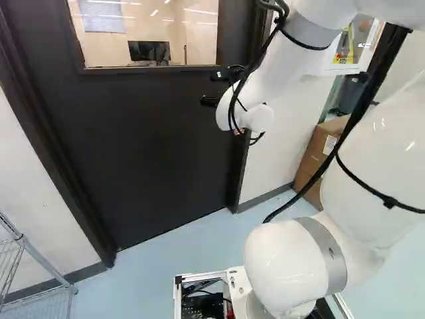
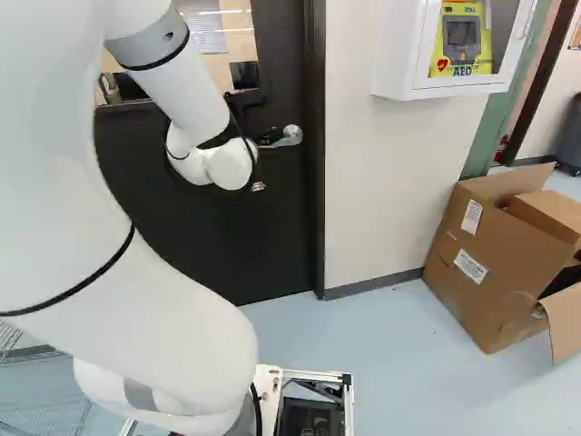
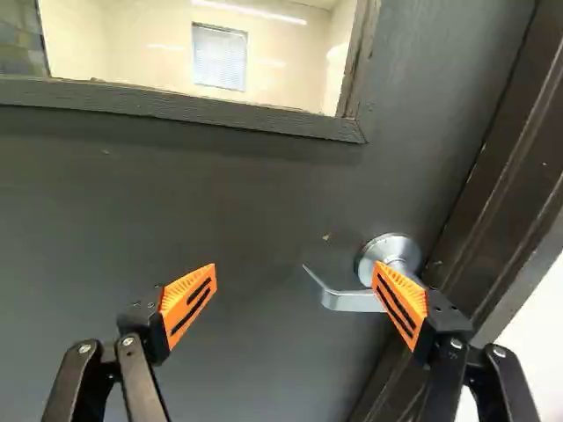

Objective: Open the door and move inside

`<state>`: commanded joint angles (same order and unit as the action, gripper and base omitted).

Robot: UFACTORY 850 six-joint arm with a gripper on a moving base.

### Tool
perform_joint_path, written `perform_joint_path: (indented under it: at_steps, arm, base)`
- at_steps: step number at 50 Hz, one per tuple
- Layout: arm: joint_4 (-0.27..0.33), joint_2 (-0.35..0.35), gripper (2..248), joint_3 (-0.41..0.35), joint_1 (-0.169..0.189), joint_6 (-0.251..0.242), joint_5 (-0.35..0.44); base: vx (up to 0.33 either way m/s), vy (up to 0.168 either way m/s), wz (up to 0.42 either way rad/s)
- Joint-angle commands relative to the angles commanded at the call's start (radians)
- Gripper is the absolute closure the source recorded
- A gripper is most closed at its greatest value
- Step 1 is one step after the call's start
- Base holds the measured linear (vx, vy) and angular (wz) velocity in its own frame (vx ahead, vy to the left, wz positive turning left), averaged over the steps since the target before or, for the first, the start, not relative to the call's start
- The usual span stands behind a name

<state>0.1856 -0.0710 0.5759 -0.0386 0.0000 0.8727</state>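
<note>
In the left base view, my gripper [image 1: 210, 102] shows as a small black part beyond the white wrist, against the dark door [image 1: 146, 153]. The door stands closed in its frame. In the wrist view my gripper [image 3: 295, 274] is open, its orange-padded fingers wide apart with nothing gripped. The silver lever handle [image 3: 350, 301] lies by one finger, whose orange pad overlaps its pivot end; the lever's free end points into the space between the fingers. Whether that finger touches it, I cannot tell. In the right base view, the handle [image 2: 290, 136] shows just beyond the wrist.
A window [image 3: 237, 57] sits in the door's upper part. Right of the door frame [image 2: 314, 182] are a white wall, a white wall cabinet [image 2: 436, 89] and an opened cardboard box [image 2: 495, 263] on the floor. A wire rack [image 1: 33, 266] stands left of the door.
</note>
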Motion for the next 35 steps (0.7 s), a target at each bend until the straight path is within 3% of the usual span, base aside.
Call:
perform_joint_path:
  at_steps: [19, 35]
  arm:
    - [0.000, 0.058, 3, 0.055, -0.024, 0.000, 0.000]
    - [0.000, 0.086, 3, 0.053, -0.026, 0.000, 0.000]
  base:
    - [0.000, 0.000, 0.000]
    - [0.000, 0.000, 0.000]
